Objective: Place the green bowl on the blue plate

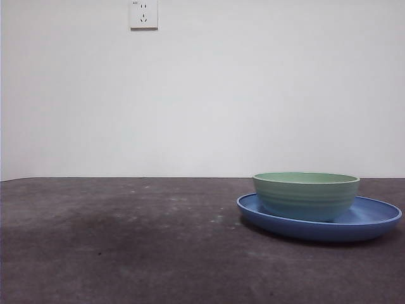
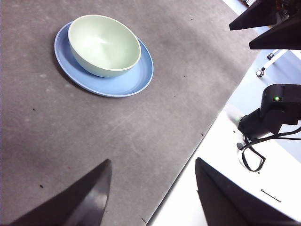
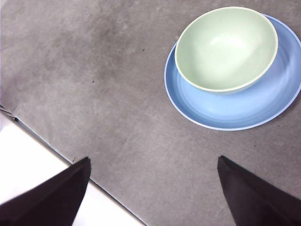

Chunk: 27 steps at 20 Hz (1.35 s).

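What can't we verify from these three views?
- Front view: inside of the green bowl is hidden by its own near wall; the low camera sees only the outside.
- All views: the contact between bowl base and blue plate is covered by the bowl itself.
- Front view: neither arm shows.
- Wrist views: left gripper and right gripper show only jaw tips; the rest is cut off by the bottom edge.
- Left wrist view: the black device beside the mat is cut off by the right edge.

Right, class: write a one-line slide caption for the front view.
Green bowl sits upright on the blue plate, on a dark grey table.
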Motion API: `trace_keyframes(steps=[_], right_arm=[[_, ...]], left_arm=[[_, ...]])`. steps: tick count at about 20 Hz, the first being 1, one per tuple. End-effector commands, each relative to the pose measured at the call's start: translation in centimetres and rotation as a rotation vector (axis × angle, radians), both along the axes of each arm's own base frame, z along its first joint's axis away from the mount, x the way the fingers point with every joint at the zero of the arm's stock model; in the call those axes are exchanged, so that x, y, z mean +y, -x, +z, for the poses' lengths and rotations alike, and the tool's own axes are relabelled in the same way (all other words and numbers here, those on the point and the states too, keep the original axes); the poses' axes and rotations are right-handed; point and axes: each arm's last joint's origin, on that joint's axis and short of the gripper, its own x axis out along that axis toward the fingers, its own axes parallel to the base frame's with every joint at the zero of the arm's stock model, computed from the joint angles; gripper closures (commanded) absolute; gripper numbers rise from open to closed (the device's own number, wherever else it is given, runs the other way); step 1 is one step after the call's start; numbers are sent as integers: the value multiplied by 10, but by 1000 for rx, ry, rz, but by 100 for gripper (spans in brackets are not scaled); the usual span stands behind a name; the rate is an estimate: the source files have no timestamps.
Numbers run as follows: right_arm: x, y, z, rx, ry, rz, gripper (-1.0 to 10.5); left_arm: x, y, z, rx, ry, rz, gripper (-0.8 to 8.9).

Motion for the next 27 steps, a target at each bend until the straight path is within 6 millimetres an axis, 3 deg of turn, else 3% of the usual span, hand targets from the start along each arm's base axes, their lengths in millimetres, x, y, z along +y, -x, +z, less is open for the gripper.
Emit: trace_keyframes(steps=[1, 7, 13, 19, 23, 27], right_arm=[[0, -1, 5, -12, -1, -18, 514], [-6, -7, 6, -24, 116, -265, 515], [-8, -29, 5, -39, 145, -428, 516], [-12, -74, -15, 60, 161, -458, 535], [-20, -121, -45, 172, 91, -429, 539], [-24, -153, -79, 268, 105, -415, 546]], left_arm=[[-2, -1, 1, -13, -2, -20, 525], [-1, 0, 1, -7, -7, -20, 525], [-1, 0, 1, -5, -8, -20, 525], [-1, 0, 1, -17, -12, -29, 525], [-1, 0, 1, -19, -13, -30, 525], [-1, 0, 1, -20, -13, -30, 525]])
